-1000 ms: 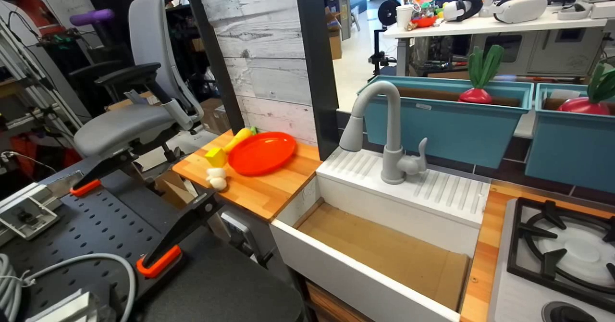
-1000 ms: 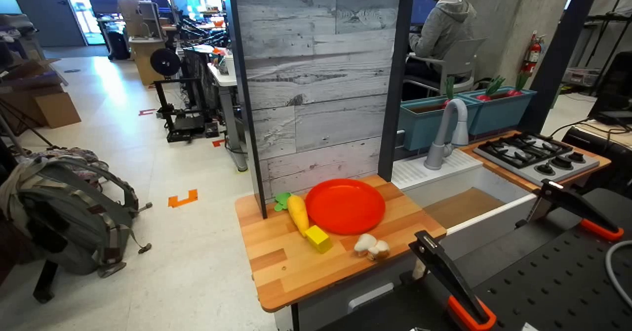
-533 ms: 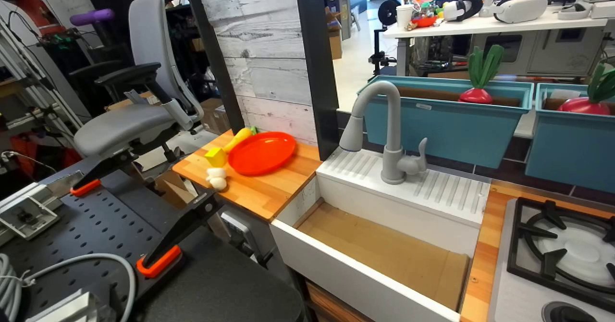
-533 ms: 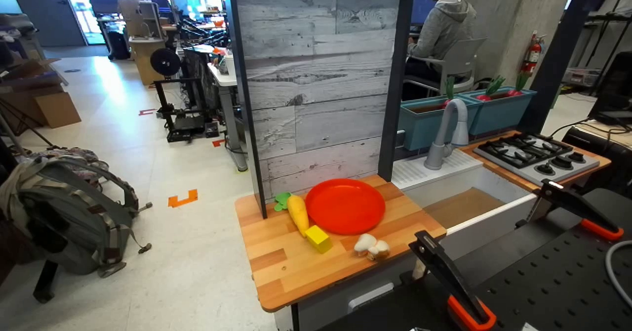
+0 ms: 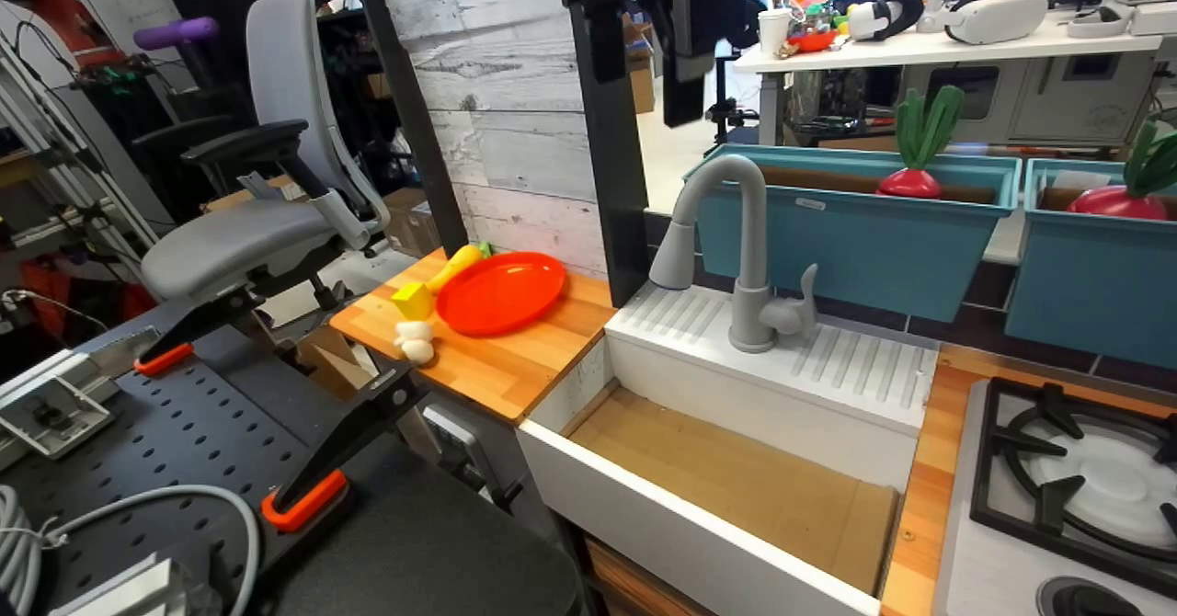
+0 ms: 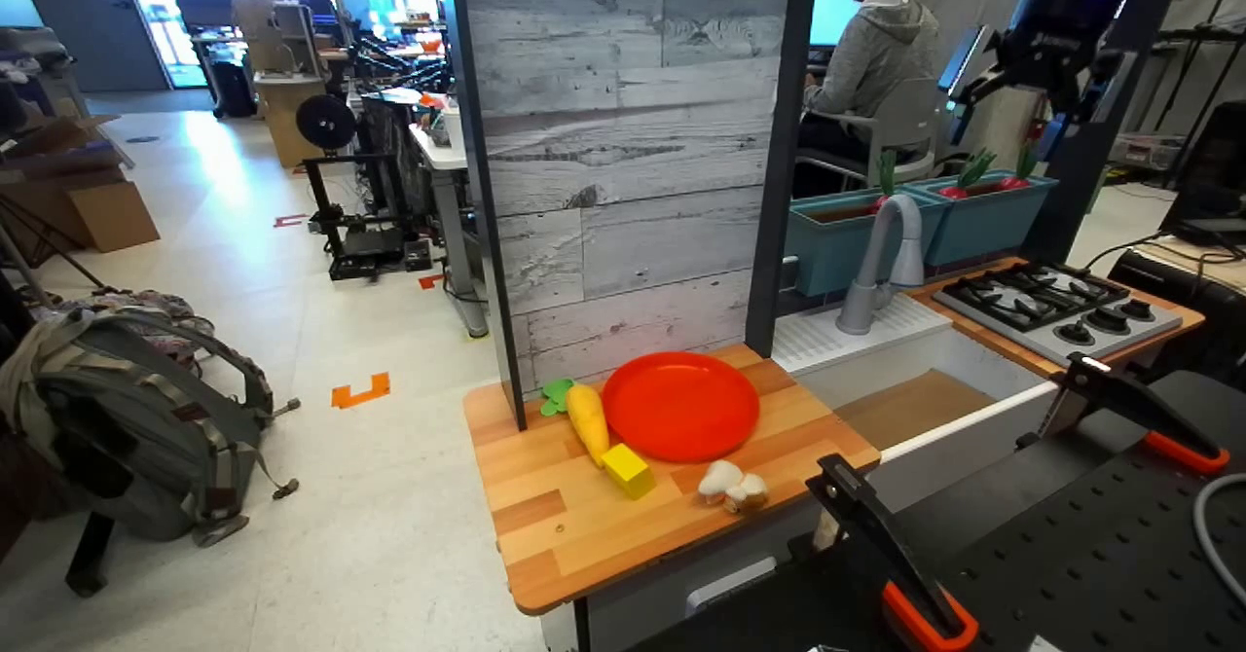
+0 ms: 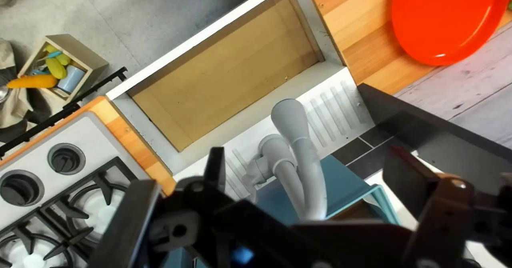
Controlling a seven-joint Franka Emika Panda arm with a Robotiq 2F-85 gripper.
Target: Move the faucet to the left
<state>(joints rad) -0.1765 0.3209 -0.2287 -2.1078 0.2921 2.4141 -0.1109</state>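
The faucet, a tall matte grey gooseneck tap, stands upright on the white ridged ledge behind the white sink [image 5: 662,533]. It shows in both exterior views [image 5: 754,230] [image 6: 873,248] and in the wrist view [image 7: 314,176]. Its spout head points forward over the ledge. The small grey lever handle [image 5: 809,299] is on its side. My gripper [image 5: 644,69] is above the faucet, apart from it, at the top of an exterior view; it also shows at the upper right of an exterior view [image 6: 1027,92]. In the wrist view its fingers [image 7: 308,166] are wide apart and empty, with the arch between them.
Teal planters [image 5: 855,248] with toy radishes stand right behind the faucet. A dark post [image 5: 611,138] rises beside the sink, next to a wooden counter with a red plate [image 5: 501,294], yellow toys and a mushroom [image 5: 416,345]. A stove [image 5: 1094,469] is on the sink's opposite side.
My gripper has come down into both exterior views from above and now hangs over the faucet. The faucet, sink and counter objects have not moved.
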